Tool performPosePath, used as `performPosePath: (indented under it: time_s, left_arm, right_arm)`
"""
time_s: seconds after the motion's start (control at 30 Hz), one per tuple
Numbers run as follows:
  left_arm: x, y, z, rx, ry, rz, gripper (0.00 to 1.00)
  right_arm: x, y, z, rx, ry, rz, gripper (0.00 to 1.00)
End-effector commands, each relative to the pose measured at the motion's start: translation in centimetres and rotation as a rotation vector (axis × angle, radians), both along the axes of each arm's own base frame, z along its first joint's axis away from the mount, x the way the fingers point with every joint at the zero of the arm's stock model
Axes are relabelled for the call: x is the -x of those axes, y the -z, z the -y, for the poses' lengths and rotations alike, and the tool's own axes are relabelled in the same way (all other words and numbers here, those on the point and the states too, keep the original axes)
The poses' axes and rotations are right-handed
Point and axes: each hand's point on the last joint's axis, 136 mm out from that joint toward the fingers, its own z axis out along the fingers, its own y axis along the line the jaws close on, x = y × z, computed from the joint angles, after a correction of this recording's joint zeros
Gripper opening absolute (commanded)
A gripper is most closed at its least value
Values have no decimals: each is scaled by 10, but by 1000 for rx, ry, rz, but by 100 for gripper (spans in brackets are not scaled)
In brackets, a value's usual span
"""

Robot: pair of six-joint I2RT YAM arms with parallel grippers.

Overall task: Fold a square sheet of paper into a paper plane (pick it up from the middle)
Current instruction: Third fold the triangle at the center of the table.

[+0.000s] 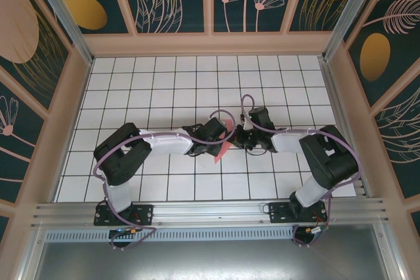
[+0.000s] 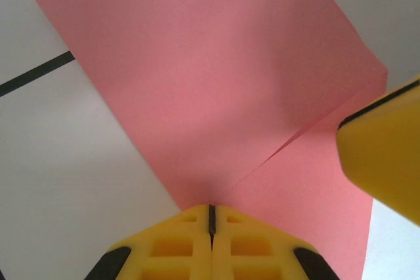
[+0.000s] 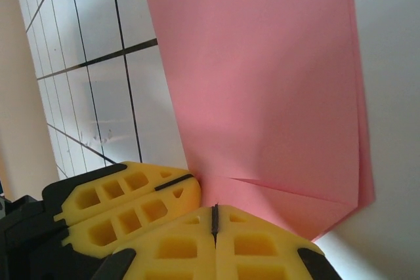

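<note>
From above, the arms are crowding over the paper in the middle of the table. Only slivers of pink are showing there, and the fingertips are hard to make out. The wrist cameras are showing more. The left gripper is pinching the paper's near edge, jaws pressed together, and the right gripper is shut just over the paper. A crease is running across the paper, and the frame edges are cutting off its far end.
</note>
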Motion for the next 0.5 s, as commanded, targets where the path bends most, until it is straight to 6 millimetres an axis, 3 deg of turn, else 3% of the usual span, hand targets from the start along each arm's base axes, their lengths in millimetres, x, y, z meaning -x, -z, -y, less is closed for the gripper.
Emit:
performPosePath:
  time_s: [0.0,0.27,0.47]
  left_arm:
    - [-4,4,-2,-26,6,12,6]
    - [-8,-7,-2,-11,-16,34,11]
    - [-14,-48,-6,40,-79,91,26]
  right_arm:
    - [-1,5,-6,0,-28,0,0]
    - [7,41,10,92,24,-65,0]
    - [6,39,14,110,55,-68,0]
